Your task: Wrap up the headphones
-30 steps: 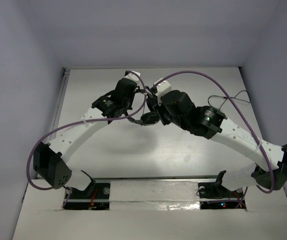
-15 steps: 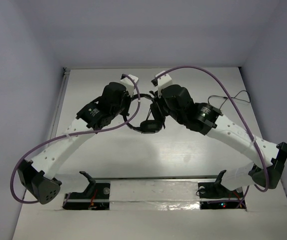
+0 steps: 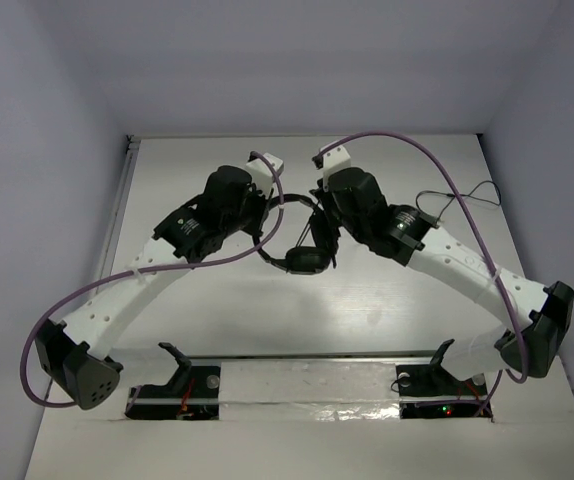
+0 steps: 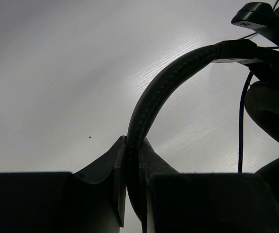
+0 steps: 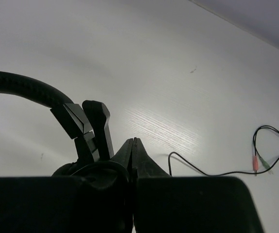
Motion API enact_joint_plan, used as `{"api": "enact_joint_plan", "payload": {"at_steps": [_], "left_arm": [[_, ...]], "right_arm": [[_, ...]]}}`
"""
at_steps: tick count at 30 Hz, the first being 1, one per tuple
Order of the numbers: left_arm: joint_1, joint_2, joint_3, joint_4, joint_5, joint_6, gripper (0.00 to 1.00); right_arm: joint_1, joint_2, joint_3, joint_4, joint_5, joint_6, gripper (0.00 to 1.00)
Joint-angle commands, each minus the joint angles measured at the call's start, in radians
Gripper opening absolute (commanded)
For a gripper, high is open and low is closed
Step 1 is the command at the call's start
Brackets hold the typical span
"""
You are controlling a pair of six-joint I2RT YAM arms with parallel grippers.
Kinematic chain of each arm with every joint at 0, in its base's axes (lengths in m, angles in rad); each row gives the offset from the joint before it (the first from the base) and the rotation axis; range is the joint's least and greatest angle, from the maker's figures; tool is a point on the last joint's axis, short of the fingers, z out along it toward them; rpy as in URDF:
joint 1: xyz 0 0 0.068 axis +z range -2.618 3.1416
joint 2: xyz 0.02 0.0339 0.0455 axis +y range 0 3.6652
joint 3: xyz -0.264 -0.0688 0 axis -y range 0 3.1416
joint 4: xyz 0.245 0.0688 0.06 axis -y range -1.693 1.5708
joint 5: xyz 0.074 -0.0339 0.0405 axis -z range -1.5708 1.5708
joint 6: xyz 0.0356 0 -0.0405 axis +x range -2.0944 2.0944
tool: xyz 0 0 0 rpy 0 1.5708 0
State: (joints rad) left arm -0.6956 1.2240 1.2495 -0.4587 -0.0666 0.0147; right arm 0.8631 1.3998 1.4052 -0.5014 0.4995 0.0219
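Black headphones (image 3: 302, 250) held over the table (image 3: 217, 320) between the arms: left gripper (image 4: 132, 155) clamps the headband (image 4: 178, 73), right gripper (image 5: 133, 148) pinched shut beside an earcup (image 3: 307, 262), so best hold the headband steady and wind the trailing cable (image 5: 227, 173) without slack.

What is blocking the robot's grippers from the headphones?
Nothing visible. The left gripper is shut on the headphones at the headband. The right gripper is shut right beside an earcup.
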Motion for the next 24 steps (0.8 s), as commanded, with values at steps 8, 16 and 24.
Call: {"api": "enact_joint_plan", "payload": {"at_steps": [8,16,24], "left_arm": [[0.091,-0.047,0.031,0.058,0.195,0.001,0.00],[0.123,-0.073,0.044,0.071,0.315,-0.005,0.00],[0.177,-0.084,0.113,0.057,0.444,-0.009,0.00]], "right_arm": [[-0.082,-0.076,-0.077,0.173,0.030,0.053,0.23],[-0.157,-0.096,-0.147,0.294,-0.143,0.079,0.28],[-0.190,-0.235,-0.389,0.595,-0.570,0.082,0.16]]}}
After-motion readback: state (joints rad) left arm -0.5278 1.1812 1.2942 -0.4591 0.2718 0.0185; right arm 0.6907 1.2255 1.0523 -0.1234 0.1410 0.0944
